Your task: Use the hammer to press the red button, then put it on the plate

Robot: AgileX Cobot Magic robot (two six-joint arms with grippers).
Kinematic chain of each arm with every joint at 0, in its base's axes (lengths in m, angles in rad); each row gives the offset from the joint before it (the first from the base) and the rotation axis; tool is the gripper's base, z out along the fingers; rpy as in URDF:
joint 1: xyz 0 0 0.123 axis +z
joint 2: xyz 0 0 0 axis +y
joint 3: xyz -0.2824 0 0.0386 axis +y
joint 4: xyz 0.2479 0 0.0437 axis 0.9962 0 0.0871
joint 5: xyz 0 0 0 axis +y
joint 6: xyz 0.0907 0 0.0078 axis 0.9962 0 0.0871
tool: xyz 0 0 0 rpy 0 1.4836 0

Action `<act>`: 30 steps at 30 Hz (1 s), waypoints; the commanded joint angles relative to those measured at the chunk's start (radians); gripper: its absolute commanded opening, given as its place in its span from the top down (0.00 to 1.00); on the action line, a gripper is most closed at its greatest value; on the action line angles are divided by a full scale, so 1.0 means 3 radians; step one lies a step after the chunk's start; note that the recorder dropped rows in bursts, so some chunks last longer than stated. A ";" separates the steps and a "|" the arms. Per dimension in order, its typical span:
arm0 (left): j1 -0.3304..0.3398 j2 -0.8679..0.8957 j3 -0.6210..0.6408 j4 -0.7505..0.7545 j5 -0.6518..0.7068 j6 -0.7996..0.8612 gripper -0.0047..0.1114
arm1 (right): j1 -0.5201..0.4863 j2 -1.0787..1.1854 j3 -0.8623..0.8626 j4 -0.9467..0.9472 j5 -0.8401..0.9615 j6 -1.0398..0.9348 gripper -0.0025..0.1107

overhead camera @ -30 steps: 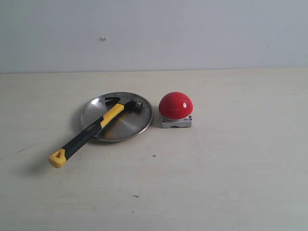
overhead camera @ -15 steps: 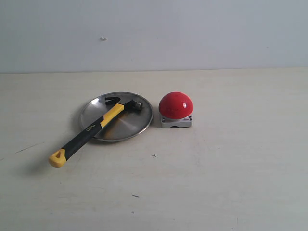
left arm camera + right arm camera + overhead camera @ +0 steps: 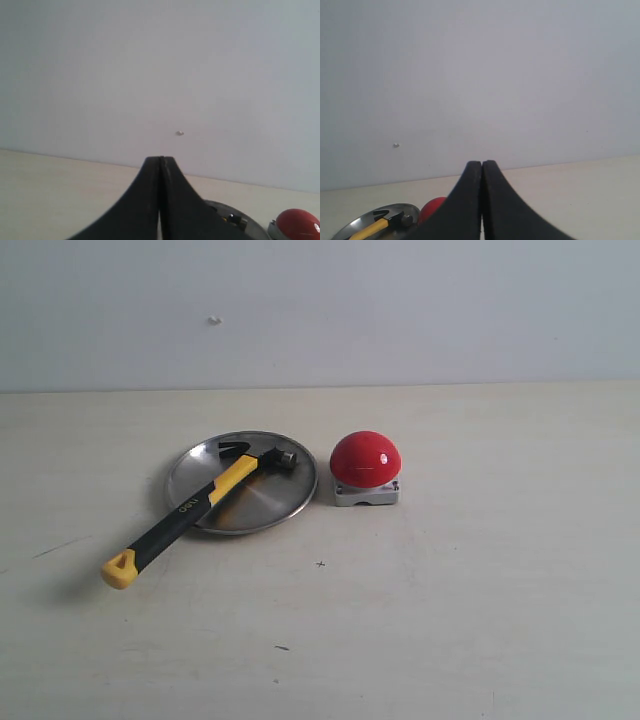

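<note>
nothing on the table has moved in the last second: left of centre in the exterior view, the small claw hammer with a yellow-and-black handle (image 3: 190, 508) lies with its dark head on the round silver metal plate (image 3: 270, 502). its loop end trails lower left onto the pale table (image 3: 450, 590), and the glossy red dome button (image 3: 365, 458) sits just right of the plate. the left gripper (image 3: 160, 165) and right gripper (image 3: 481, 166), absent from that view, have jaws pressed together on nothing. the task looks finished.

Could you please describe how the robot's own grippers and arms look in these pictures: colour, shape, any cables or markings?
Only the wrist views show them. The left gripper and the right gripper look alike: two plain matte black fingers, wide at the base and curving inward to a narrow tip. No cables, labels or markings are visible. The arms themselves appear in no picture.
</note>
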 commanded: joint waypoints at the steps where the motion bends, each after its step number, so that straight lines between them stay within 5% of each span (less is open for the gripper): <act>1: -0.0015 -0.0026 0.0010 -0.0501 0.0053 0.0642 0.96 | -0.0005 -0.0013 0.0014 0.0004 -0.0009 -0.0001 0.98; 9: -0.0015 -0.0077 0.0010 -0.0501 0.0365 0.0642 0.96 | -0.0005 -0.0013 0.0014 0.0004 -0.0009 -0.0001 0.98; 14: 0.0192 -0.0179 0.0010 -0.0482 0.0744 0.0642 0.96 | -0.0005 -0.0013 0.0014 0.0004 -0.0009 -0.0001 0.98; 20: 0.0466 -0.0179 0.0010 -0.0421 0.0849 0.0642 0.96 | -0.0005 -0.0007 0.0014 0.0004 -0.0016 -0.0001 0.98; 30: 0.0488 -0.0179 0.0010 -0.0364 0.0864 0.0642 0.96 | -0.0005 -0.0007 0.0014 0.0004 -0.0016 -0.0001 0.98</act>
